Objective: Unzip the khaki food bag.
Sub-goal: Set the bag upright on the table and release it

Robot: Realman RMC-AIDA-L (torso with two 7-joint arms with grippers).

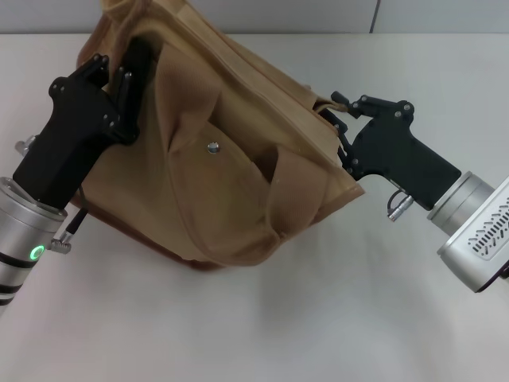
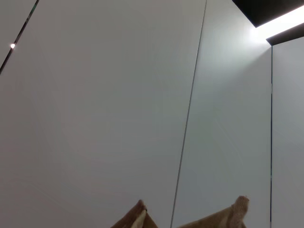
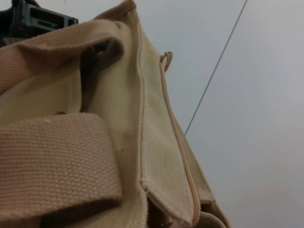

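The khaki food bag [image 1: 231, 183] sits tilted on the white table [image 1: 318, 318], with its front pocket and metal snap [image 1: 212, 146] facing me. My left gripper [image 1: 119, 68] is at the bag's upper left end, shut on a fold of its fabric. My right gripper [image 1: 340, 127] presses against the bag's right end, at the top seam. In the right wrist view the bag [image 3: 118, 118] fills the left and middle, with a wide strap [image 3: 52, 161] and the piped top seam [image 3: 175, 137]. The zipper pull is hidden. Two tips of bag fabric [image 2: 137, 216] show in the left wrist view.
A grey panelled wall [image 1: 318, 16] runs behind the table. My left gripper's black body [image 3: 33, 19] shows beyond the bag in the right wrist view. A dark brown base [image 1: 151, 239] edges the bag's underside.
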